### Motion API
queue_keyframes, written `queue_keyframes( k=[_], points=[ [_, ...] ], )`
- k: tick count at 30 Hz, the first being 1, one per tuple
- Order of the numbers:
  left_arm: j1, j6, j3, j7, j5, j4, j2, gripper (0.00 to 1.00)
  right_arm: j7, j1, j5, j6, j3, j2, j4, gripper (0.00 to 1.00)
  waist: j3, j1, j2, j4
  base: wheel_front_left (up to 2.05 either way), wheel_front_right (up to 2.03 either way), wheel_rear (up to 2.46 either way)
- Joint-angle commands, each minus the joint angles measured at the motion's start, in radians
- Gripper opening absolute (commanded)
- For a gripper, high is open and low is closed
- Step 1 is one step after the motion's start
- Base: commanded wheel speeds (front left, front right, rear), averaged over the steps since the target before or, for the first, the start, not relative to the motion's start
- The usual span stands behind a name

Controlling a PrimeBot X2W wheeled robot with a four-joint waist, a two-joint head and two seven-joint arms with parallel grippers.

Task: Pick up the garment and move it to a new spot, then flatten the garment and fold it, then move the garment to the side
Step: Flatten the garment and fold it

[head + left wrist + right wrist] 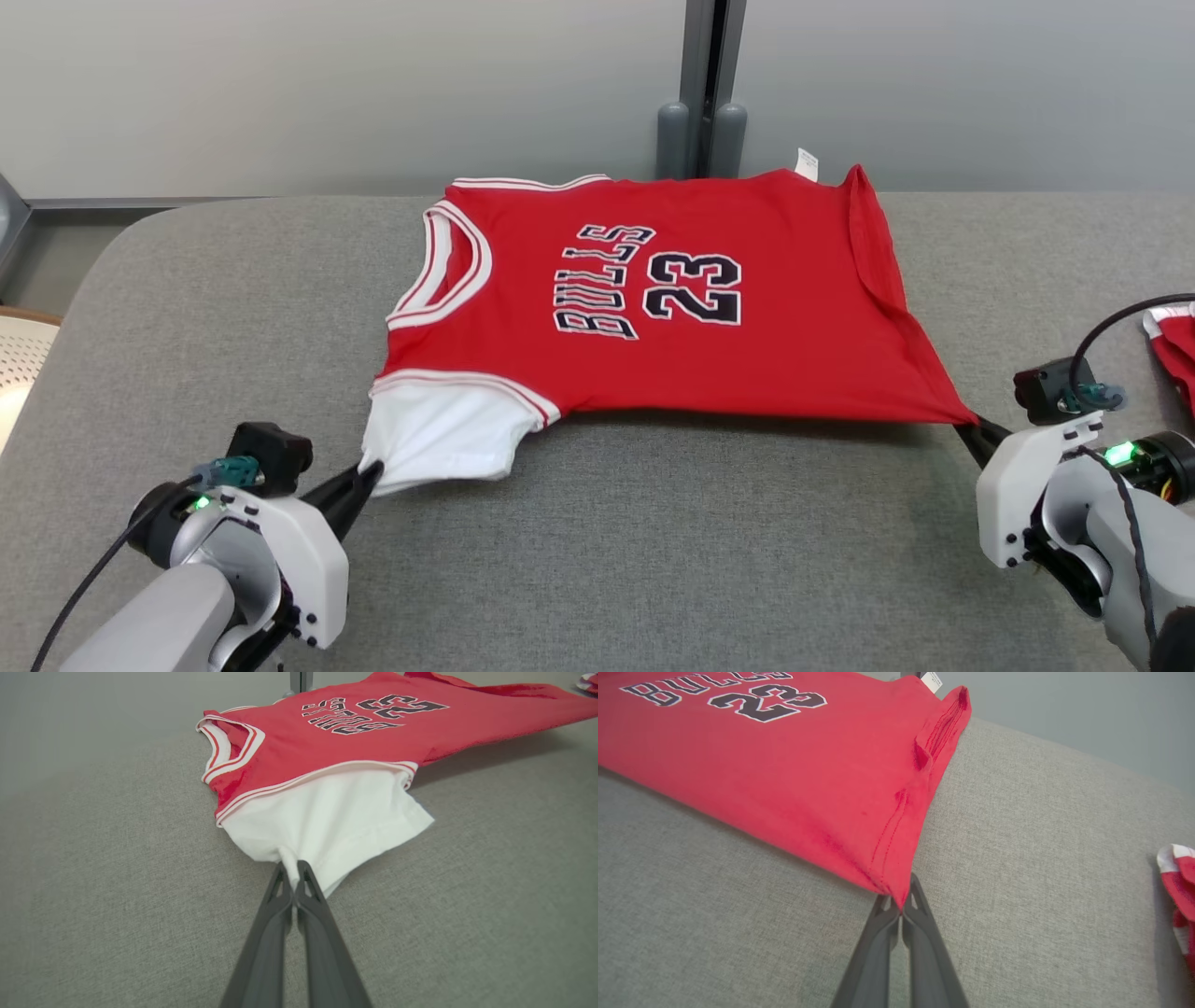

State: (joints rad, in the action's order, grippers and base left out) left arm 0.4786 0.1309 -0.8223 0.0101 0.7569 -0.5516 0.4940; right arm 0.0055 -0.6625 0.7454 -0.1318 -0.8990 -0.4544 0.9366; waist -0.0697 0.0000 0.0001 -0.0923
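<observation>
The garment [653, 327] is a red jersey with white trim, a white sleeve and "BULLS 23" in dark letters, spread across the grey padded table [653, 560]. My left gripper [372, 473] is shut on the edge of the white sleeve [327, 821] at the jersey's near left; the pinch shows in the left wrist view at the left gripper [292, 870]. My right gripper [969, 425] is shut on the jersey's near right hem corner [896, 891], seen at the right gripper [901, 905]. The near edge hangs taut between both grippers, slightly off the table with a shadow under it.
Another red-and-white cloth [1174, 347] lies at the table's right edge, also seen as cloth [1178, 882]. A grey wall with a vertical post [705, 93] stands behind the table. A pale perforated object [23, 359] sits off the left edge.
</observation>
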Motion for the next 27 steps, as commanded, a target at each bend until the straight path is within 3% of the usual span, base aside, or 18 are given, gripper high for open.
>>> queue_keyframes(
  k=[1, 14, 27],
  points=[
    [-0.018, -0.001, -0.015, -0.020, 0.024, 0.028, 0.030, 0.00, 0.012, 0.022, 0.018, 0.002, -0.015, -0.023, -0.016, 0.00, 0.013, 0.0000, -0.0001, -0.004, 0.00, 0.00, 0.00],
    [-0.100, -0.001, -0.196, -0.271, 0.327, 0.361, 0.261, 0.00, 0.229, 0.102, 0.282, 0.002, -0.226, -0.250, -0.340, 0.00, 0.084, 0.0000, -0.0001, -0.004, 0.00, 0.00, 0.00],
    [-0.148, -0.001, -0.240, -0.365, 0.502, 0.521, 0.424, 0.00, 0.395, 0.127, 0.416, 0.002, -0.351, -0.427, -0.588, 0.00, 0.094, 0.0000, -0.0001, 0.014, 0.00, 0.00, 0.00]
  ],
)
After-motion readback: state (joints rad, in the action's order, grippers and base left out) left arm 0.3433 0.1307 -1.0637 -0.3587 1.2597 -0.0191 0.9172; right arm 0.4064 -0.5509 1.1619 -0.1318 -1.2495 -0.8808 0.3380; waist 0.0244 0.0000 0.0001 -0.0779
